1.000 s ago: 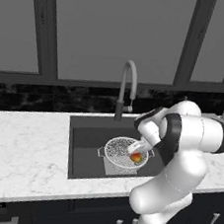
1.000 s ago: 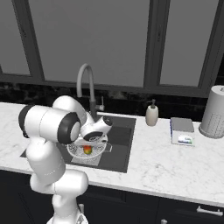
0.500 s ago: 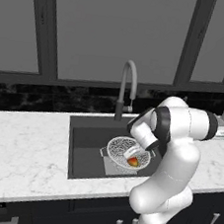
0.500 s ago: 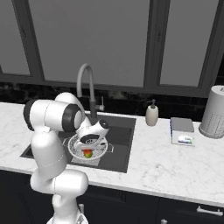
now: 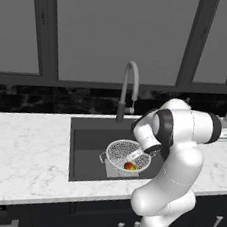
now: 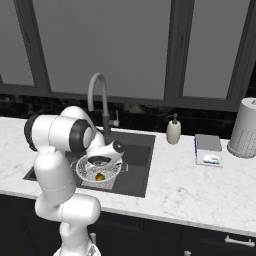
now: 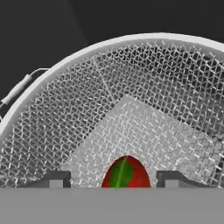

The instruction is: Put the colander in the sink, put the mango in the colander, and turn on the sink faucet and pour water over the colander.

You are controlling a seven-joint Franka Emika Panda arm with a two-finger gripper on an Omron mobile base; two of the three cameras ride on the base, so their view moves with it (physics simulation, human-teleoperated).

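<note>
The colander (image 5: pixel 127 156) sits in the sink (image 5: pixel 89 143), toward its front right part as the left base view shows it, with its rim clear of the basin walls and one small handle (image 7: pixel 17 89) sticking out at the upper left of the hand view. The mango (image 7: pixel 125 173) lies on the mesh at the colander's bottom; in the base views it shows as a red-orange spot (image 6: pixel 100 176) low inside the bowl. The claw (image 7: pixel 110 179) hangs just over the bowl, pointing down into it, and its two dark fingertips (image 7: pixel 54 178) stand well apart, one on each side of the mango, with a visible gap of mesh between each tip and the fruit. So the claw is released: the mango lies between the tips but neither tip touches it, and it rests on the mesh rather than in a grasp. In the left base view the hand (image 5: pixel 140 151) crosses the colander's right rim, and the arm's bent elbow rises behind it over the counter (image 5: pixel 25 150). The faucet (image 5: pixel 129 89) stands at the back edge of the sink, its arched spout curving forward over the basin behind the colander. On the counter to the right of the sink stands a soap pump (image 6: pixel 173 131)
</note>
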